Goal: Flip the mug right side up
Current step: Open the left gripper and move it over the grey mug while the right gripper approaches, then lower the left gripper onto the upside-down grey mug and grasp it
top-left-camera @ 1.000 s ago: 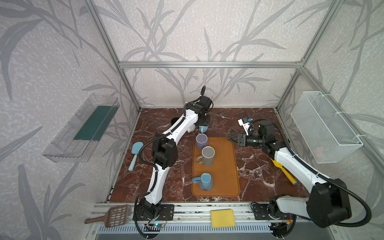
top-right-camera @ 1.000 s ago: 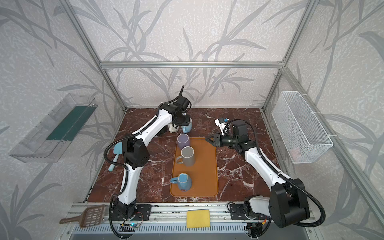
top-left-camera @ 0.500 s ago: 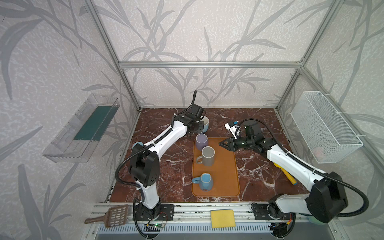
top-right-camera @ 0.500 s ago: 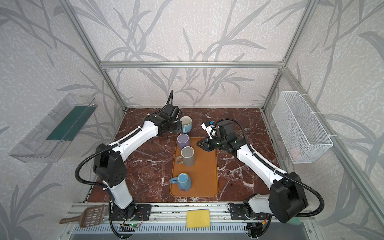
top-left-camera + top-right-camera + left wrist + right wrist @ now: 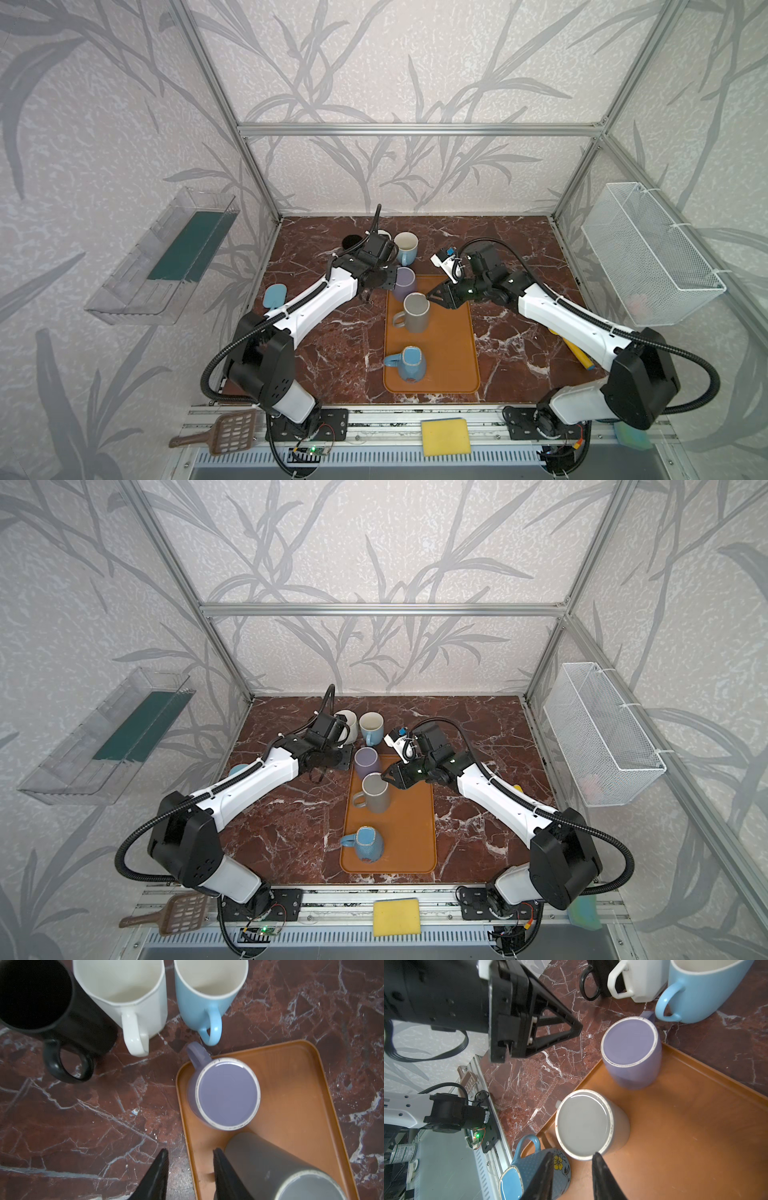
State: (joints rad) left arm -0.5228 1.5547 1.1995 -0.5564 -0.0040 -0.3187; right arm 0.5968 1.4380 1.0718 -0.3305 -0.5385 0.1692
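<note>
Both top views show the upside-down grey ceramic mug [image 5: 415, 313] midway along the orange plastic tray [image 5: 453, 357], with the right hand [image 5: 431, 293] just beside its upturned base. Left wrist view: the left hand [image 5: 189, 1153] is partly open and empty, near an upside-down purple mug [image 5: 227, 1093]. Right wrist view: the right hand is partly open and grips nothing.

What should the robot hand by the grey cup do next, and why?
Probably the right gripper should open wider and lower around the grey mug: it stands upside down on the orange tray, and the open jaws look narrower than it.
</note>
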